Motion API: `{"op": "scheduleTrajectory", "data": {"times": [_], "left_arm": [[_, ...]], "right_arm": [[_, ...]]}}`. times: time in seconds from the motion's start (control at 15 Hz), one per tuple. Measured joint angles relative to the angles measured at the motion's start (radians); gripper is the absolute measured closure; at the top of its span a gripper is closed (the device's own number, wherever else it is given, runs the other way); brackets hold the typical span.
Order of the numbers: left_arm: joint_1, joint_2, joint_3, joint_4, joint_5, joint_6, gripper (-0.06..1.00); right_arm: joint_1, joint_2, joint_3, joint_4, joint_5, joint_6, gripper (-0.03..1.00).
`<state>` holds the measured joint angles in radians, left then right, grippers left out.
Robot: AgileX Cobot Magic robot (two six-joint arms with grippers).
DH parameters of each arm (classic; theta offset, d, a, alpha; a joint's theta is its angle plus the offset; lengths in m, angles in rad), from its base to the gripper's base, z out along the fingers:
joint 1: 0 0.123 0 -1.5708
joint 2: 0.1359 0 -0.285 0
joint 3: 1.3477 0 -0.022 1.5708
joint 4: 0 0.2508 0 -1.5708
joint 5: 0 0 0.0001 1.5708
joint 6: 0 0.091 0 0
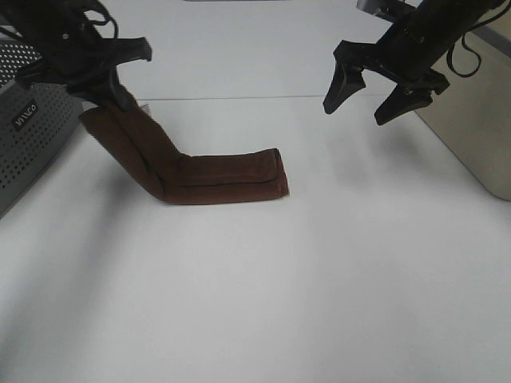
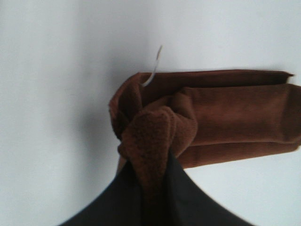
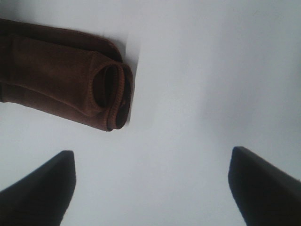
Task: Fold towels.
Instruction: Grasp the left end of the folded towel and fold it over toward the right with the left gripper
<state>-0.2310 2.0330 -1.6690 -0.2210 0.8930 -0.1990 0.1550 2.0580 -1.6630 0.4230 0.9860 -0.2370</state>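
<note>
The towel (image 1: 200,171) is a dark reddish-brown strip folded lengthwise on the white table (image 1: 279,287). Its right part lies flat, ending near the table's middle. Its left end rises off the table to my left gripper (image 1: 112,97), which is shut on that end. In the left wrist view the bunched towel (image 2: 155,136) is pinched between the black fingers (image 2: 122,202), with a thin white tag (image 2: 154,66) sticking out. My right gripper (image 1: 369,94) hangs open above the table at the back right, holding nothing. The right wrist view shows the towel's free end (image 3: 101,96) beyond the spread fingertips (image 3: 44,181).
A grey perforated box (image 1: 28,132) stands at the left edge, close behind the left arm. A beige metal box (image 1: 475,120) stands at the right edge, next to the right arm.
</note>
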Motion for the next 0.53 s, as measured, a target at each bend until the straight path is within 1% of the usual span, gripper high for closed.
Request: {"op": "scheduleTrajectory", "data": {"times": [0.13,0.27,0.33,0.4,0.47,0.53], "left_arm": [[-0.073,0.023,-0.057,-0.074,0.002,-0.028,0.88],[-0.14,0.085,-0.104,-0.12,-0.017,-0.073,0.88],[-0.174,0.121,-0.127,-0.131,-0.047,-0.096,0.88],[-0.225,0.194,-0.183,-0.141,-0.098,-0.176,0.83],[-0.241,0.23,-0.208,-0.143,-0.112,-0.215,0.76],[-0.25,0.246,-0.22,-0.145,-0.119,-0.232,0.71]], "right_arm": [[0.0,-0.029,0.0,0.0,0.009,0.0,0.14],[0.0,-0.048,0.0,-0.003,0.037,0.0,0.14],[0.0,-0.057,0.0,-0.004,0.05,0.0,0.14],[0.0,-0.071,0.0,-0.007,0.068,0.0,0.14],[0.0,-0.074,0.0,-0.009,0.081,0.0,0.14],[0.0,-0.075,0.0,-0.01,0.083,0.0,0.14]]}}
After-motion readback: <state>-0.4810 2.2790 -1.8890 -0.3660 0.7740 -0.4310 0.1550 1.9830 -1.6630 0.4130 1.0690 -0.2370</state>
